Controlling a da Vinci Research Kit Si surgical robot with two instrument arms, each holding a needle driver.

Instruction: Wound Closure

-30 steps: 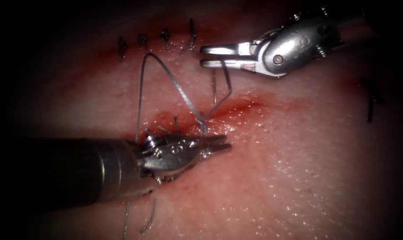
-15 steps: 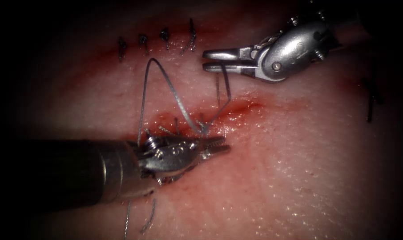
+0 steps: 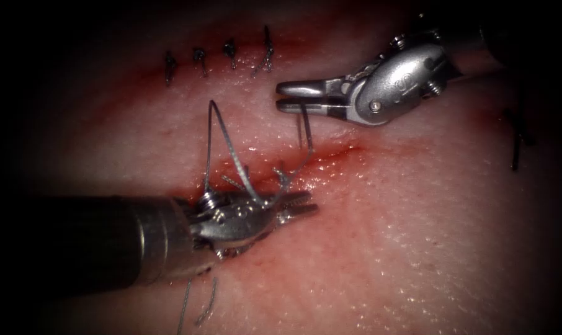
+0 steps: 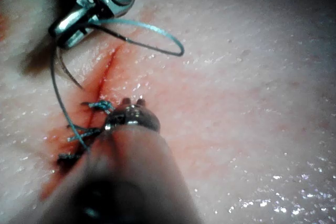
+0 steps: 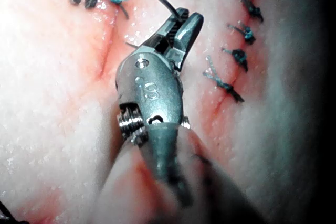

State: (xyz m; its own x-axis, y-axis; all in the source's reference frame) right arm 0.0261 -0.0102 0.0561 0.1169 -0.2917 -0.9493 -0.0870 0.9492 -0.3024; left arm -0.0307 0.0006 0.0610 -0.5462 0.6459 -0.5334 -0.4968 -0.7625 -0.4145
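Your left tool [image 3: 296, 205] lies nearest, jaws slightly parted over the cut [image 3: 330, 152], gripping nothing, with the thread [image 3: 222, 133] looped across it. Beyond, your right tool [image 3: 287, 97] hangs above the tissue [image 3: 417, 236], jaws clamped on the needle [image 3: 304, 127] near its end; the needle is clear of the tissue.

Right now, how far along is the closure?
Done: four knotted stitches in the upper row, knots at the near cut's left end. In hand: right tool holds the needle near its tail, clear of the tissue; thread loop drapes onto the open, empty left tool. Left: the cut's right stretch.
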